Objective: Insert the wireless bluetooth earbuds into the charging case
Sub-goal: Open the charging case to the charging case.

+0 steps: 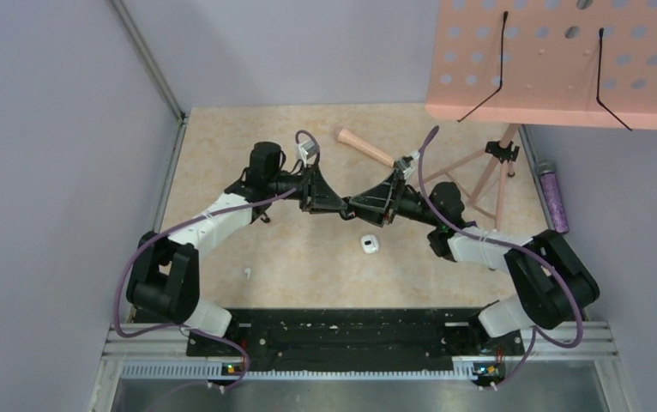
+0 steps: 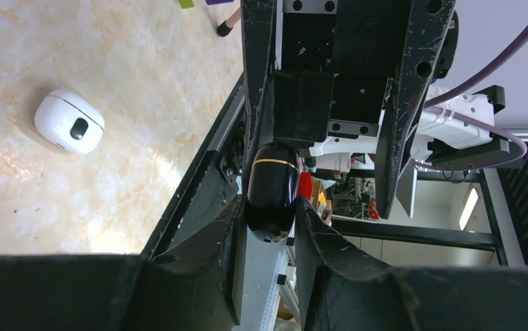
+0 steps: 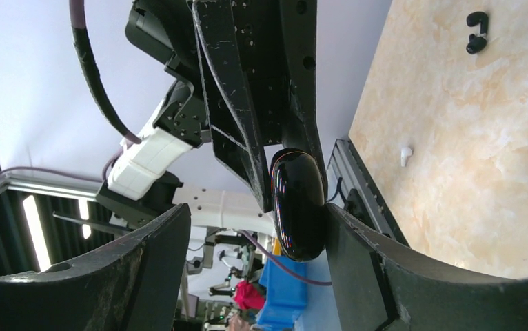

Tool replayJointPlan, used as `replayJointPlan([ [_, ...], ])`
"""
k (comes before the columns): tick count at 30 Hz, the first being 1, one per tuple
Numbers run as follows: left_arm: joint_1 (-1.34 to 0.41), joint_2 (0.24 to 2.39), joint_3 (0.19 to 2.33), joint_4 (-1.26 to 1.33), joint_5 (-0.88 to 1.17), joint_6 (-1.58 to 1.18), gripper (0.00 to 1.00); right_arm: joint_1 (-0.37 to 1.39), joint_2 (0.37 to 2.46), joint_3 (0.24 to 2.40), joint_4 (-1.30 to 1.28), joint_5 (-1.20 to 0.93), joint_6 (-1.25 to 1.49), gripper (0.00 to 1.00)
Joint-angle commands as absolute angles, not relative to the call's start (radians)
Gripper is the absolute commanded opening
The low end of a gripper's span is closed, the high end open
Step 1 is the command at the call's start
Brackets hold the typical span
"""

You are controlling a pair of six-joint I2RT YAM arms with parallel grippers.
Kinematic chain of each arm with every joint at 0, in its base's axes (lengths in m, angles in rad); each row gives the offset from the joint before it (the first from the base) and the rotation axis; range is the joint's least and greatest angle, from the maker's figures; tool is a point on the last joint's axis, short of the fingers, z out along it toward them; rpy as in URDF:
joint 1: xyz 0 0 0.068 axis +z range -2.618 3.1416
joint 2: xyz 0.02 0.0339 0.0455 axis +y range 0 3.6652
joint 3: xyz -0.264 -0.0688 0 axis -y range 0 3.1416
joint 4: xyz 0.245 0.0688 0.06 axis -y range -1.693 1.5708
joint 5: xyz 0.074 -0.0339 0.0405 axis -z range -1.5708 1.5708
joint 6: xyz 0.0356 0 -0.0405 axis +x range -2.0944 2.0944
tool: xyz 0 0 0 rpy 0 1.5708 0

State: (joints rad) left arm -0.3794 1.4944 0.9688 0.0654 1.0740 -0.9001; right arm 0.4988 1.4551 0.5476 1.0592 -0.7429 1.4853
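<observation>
top view, hands: the left hand [image 1: 335, 206] and right hand [image 1: 361, 206] meet tip to tip above the middle of the tabletop [image 1: 308, 257]. Their fingers hide part of the black case between them.
top view, tabletop: a white case [image 1: 370, 245] lies at 5 o'clock from that meeting point, apart from it. One earbud [image 1: 246, 273], a mere white speck, lies at 8 o'clock, well apart.
top view, surroundings: a wooden tool [image 1: 364, 144] at 12 o'clock; a pink music stand [image 1: 557, 77] and purple bottle [image 1: 552, 197] toward 2 and 3 o'clock.
left wrist view: the left hand pinches the lower end of a glossy black case [image 2: 272, 189] with a gold band. The right hand's fingers enter from 12 o'clock, spread wide, one against the case. The white case lies at 10 o'clock.
right wrist view: the black case sits close to the 3 o'clock finger, though contact is unclear. The other finger stands well clear. The earbud shows to the right, near the tabletop's edge.
</observation>
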Motion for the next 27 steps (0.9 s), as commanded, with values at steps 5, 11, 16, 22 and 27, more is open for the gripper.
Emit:
replayJointPlan([
  [5, -0.379, 1.488, 0.99, -0.079, 1.017, -0.777, 0.0, 0.495, 1.272, 0.611, 0.878, -0.713, 1.311, 0.68],
  [11, -0.379, 1.49, 0.982, -0.078, 1.012, -0.778, 0.0, 0.495, 1.232, 0.629, 0.787, -0.702, 1.255, 0.68],
  [16, -0.378, 1.489, 0.982, -0.078, 1.013, -0.777, 0.0, 0.494, 1.229, 0.622, 0.791, -0.698, 1.254, 0.68],
  [22, -0.378, 1.481, 0.982, -0.077, 1.016, -0.775, 0.0, 0.494, 1.221, 0.626, 0.728, -0.687, 1.22, 0.68],
  [27, -0.379, 1.461, 0.982, -0.084, 1.021, -0.76, 0.0, 0.495, 1.169, 0.661, 0.515, -0.614, 1.097, 0.75],
])
